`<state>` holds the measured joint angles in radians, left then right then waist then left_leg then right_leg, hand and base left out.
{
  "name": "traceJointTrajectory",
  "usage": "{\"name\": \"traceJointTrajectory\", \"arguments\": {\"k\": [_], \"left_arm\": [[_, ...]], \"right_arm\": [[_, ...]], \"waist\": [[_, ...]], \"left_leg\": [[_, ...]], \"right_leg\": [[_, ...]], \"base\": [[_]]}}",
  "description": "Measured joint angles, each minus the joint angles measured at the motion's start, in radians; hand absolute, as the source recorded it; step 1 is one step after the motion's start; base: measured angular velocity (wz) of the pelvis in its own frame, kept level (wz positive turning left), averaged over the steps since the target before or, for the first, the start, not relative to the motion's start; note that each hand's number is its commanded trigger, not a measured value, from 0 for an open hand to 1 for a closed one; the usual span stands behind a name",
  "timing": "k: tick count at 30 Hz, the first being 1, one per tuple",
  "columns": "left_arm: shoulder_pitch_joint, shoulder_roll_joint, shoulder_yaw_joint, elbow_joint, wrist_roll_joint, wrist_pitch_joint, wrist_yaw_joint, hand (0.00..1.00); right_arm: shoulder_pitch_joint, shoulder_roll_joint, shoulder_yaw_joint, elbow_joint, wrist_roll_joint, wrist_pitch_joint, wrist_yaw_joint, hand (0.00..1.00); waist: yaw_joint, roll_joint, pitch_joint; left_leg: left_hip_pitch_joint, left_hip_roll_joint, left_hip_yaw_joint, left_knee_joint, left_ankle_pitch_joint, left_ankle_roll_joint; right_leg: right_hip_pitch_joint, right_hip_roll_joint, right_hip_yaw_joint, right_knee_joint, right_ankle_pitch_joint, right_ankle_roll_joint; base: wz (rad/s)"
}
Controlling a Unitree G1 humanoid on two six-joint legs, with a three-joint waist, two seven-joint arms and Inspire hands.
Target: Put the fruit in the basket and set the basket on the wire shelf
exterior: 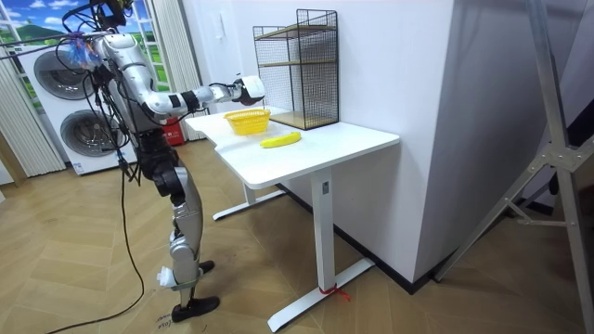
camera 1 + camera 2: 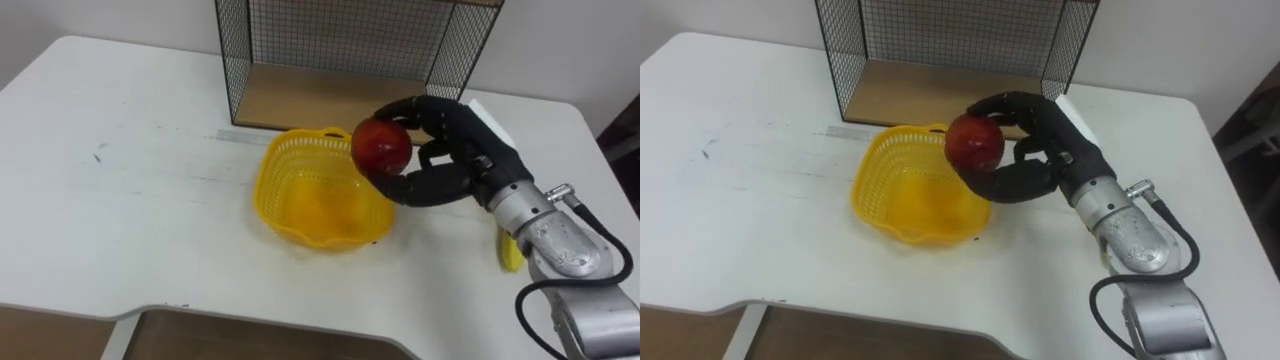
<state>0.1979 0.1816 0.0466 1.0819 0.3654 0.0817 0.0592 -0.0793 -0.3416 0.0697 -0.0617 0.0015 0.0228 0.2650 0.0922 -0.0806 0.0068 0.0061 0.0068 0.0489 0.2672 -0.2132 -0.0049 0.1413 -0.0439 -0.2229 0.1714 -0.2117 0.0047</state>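
Note:
My right hand (image 2: 445, 150) (image 2: 1040, 150) is shut on a red apple (image 2: 382, 146) (image 2: 974, 141) and holds it above the right rim of the yellow basket (image 2: 318, 190) (image 2: 912, 192). The basket stands empty on the white table (image 2: 130, 200), just in front of the black wire shelf (image 2: 340, 60) (image 2: 940, 50). A banana (image 2: 508, 252) lies on the table under my right forearm, mostly hidden; it lies beside the basket in the room view (image 1: 280, 140). There the robot stands at the table's long front side, right arm stretched over the basket (image 1: 247, 121).
The wire shelf (image 1: 297, 70) has a wooden floor board and an upper tier. The table's front edge runs close below the basket. Washing machines (image 1: 56, 102) stand behind the robot.

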Motion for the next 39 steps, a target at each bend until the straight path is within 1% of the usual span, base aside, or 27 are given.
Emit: {"name": "traceJointTrajectory", "arguments": {"k": [2,4,7,12,14,15,16,17,20,25,33,39], "left_arm": [[-0.001,0.001,-0.015,-0.001,0.000,0.001,-0.007,0.00],[-0.004,0.001,-0.015,-0.001,0.000,0.001,-0.011,0.00],[-0.011,0.001,-0.015,-0.001,0.000,0.001,-0.012,0.00],[-0.015,0.003,-0.059,-0.001,-0.001,0.006,-0.011,0.00],[-0.014,0.002,-0.070,-0.001,-0.001,0.007,-0.011,0.00],[-0.015,0.002,-0.071,-0.001,0.000,0.007,-0.012,0.00],[-0.015,0.002,-0.072,-0.001,-0.001,0.007,-0.012,0.00],[-0.015,0.002,-0.074,-0.001,-0.001,0.008,-0.012,0.00],[-0.014,0.003,-0.087,-0.001,0.000,0.009,-0.013,0.00],[-0.013,0.003,-0.089,-0.002,0.000,0.012,-0.014,0.00],[-0.012,0.002,-0.090,-0.002,-0.001,0.014,-0.020,0.00],[-0.014,0.003,-0.090,-0.002,-0.004,0.021,-0.019,0.00]], "right_arm": [[0.000,0.001,0.017,-0.006,-0.030,0.000,0.004,1.00],[0.000,0.003,0.031,-0.006,-0.049,0.001,0.015,1.00],[0.000,0.018,0.031,-0.006,-0.060,0.001,0.021,1.00],[-0.002,0.021,0.049,-0.006,-0.073,0.001,0.020,1.00],[-0.004,0.021,0.068,-0.006,-0.086,0.003,0.020,1.00],[-0.004,0.022,0.069,-0.006,-0.087,0.004,0.020,0.50],[-0.005,0.023,0.070,-0.006,-0.088,0.007,0.020,0.06],[-0.007,0.023,0.071,-0.006,-0.089,0.015,0.020,0.00],[-0.008,0.023,0.073,-0.006,-0.095,0.023,0.016,0.00],[-0.008,0.023,0.076,-0.001,-0.111,0.023,0.003,0.00],[-0.008,0.023,0.077,0.007,-0.108,0.023,-0.002,0.00],[-0.008,0.023,0.077,0.021,-0.075,0.023,-0.003,0.00]], "waist": [[0.000,0.003,-0.0031],[0.003,0.003,-0.0059],[0.013,0.003,-0.0066],[0.026,0.005,-0.0050],[0.026,0.008,-0.0004],[0.027,0.008,0.0006],[0.028,0.006,0.0019],[0.030,0.006,0.0047],[0.036,0.002,0.0076],[0.041,-0.002,0.0048],[0.046,-0.002,0.0049],[0.040,-0.001,0.0055]], "left_leg": [[0.000,0.000,-0.001,0.001,0.000,0.000],[0.003,0.000,-0.001,0.001,0.000,0.000],[0.006,0.000,0.000,0.001,0.000,0.000],[0.007,0.000,-0.001,0.002,0.001,0.001],[0.005,0.000,-0.003,-0.001,0.001,0.001],[0.005,0.000,-0.003,-0.001,0.001,0.001],[0.004,0.000,-0.003,-0.002,0.001,0.001],[0.004,0.000,-0.002,-0.003,0.001,0.001],[0.003,0.000,0.000,-0.007,0.001,0.001],[0.006,-0.001,0.003,-0.008,0.001,0.001],[0.006,-0.001,0.002,-0.008,0.001,0.001],[0.004,-0.001,0.001,-0.010,0.001,0.001]], "right_leg": [[0.000,0.000,0.000,0.000,0.000,0.000],[0.001,0.000,0.002,0.000,0.000,0.000],[0.003,0.000,0.004,0.000,0.000,0.000],[0.004,0.000,-0.001,0.001,0.000,0.000],[0.003,0.000,-0.004,0.001,0.000,0.000],[0.002,0.000,-0.004,0.001,0.000,0.000],[0.002,0.000,-0.005,0.001,0.000,0.000],[0.002,0.000,-0.004,0.002,0.000,0.000],[-0.001,0.000,-0.003,0.002,0.000,0.000],[-0.002,0.000,0.000,-0.001,0.000,0.000],[0.000,-0.001,0.000,-0.002,0.000,0.000],[0.002,0.000,0.001,-0.001,0.001,0.000]], "base": [[0.02],[0.00],[0.00],[0.00],[0.00],[0.00],[0.00],[0.00],[0.00],[0.00],[0.00],[0.00]]}}
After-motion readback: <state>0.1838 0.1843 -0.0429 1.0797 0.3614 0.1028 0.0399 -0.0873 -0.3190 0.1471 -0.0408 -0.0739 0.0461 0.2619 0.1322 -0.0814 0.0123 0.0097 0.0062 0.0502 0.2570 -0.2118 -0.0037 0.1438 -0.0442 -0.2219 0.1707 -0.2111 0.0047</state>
